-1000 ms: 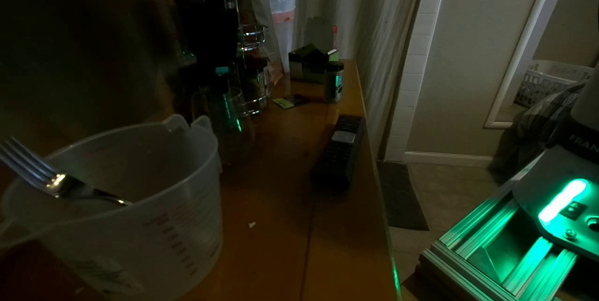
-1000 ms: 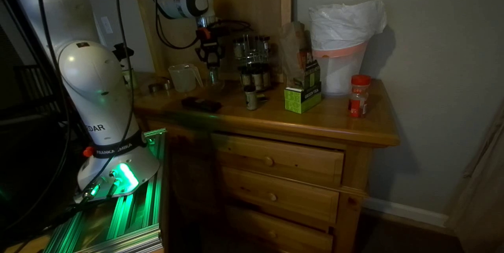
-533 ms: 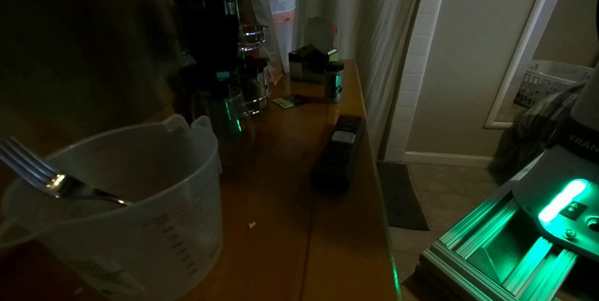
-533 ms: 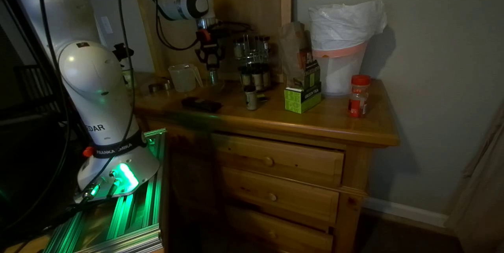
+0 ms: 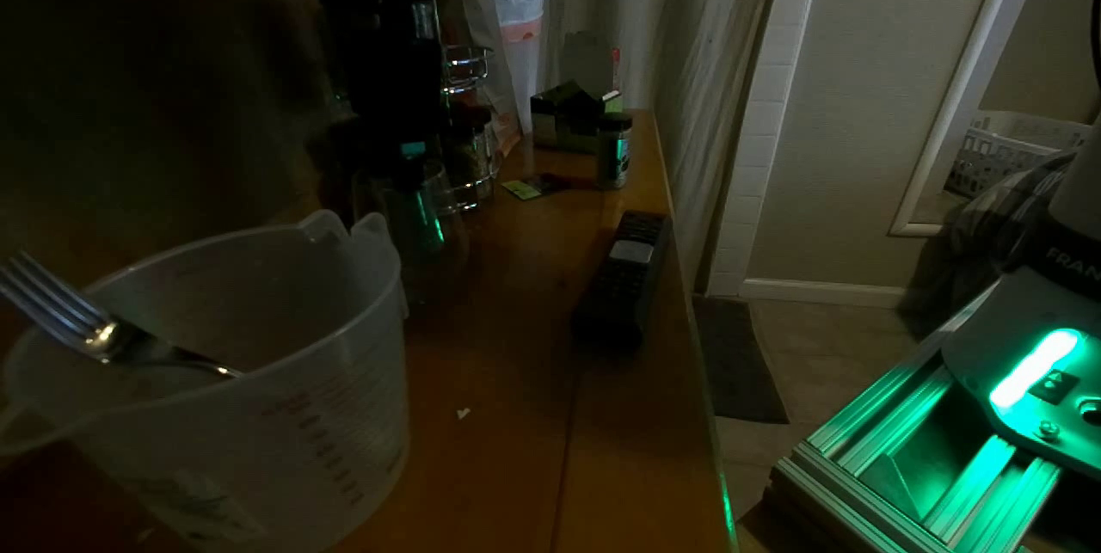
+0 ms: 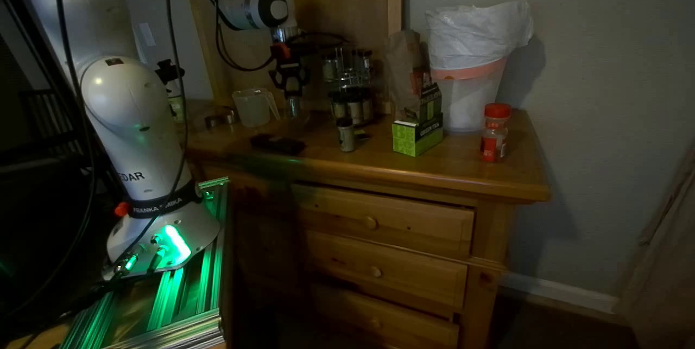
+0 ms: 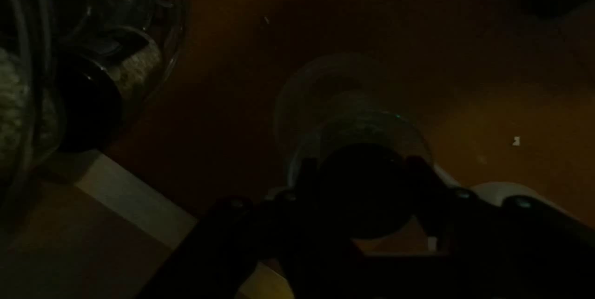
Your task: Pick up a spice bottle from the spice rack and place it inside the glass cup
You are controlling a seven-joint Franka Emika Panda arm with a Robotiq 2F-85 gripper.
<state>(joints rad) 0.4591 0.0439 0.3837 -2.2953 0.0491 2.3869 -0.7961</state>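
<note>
Wrist view, round-capped bottle [image 7: 365,192], glass cup [image 7: 307,136]

Dim, green light [image 6: 177,244], near-black wrist view

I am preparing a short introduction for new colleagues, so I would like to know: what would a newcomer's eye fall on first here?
Probably the green light glowing on the robot's base in both dim exterior views. Next, likely the plastic measuring cup with a shiny fork at its rim, in the foreground of an exterior view. Then the end effector, holding a spice bottle seemingly partly inside the glass cup.
</note>
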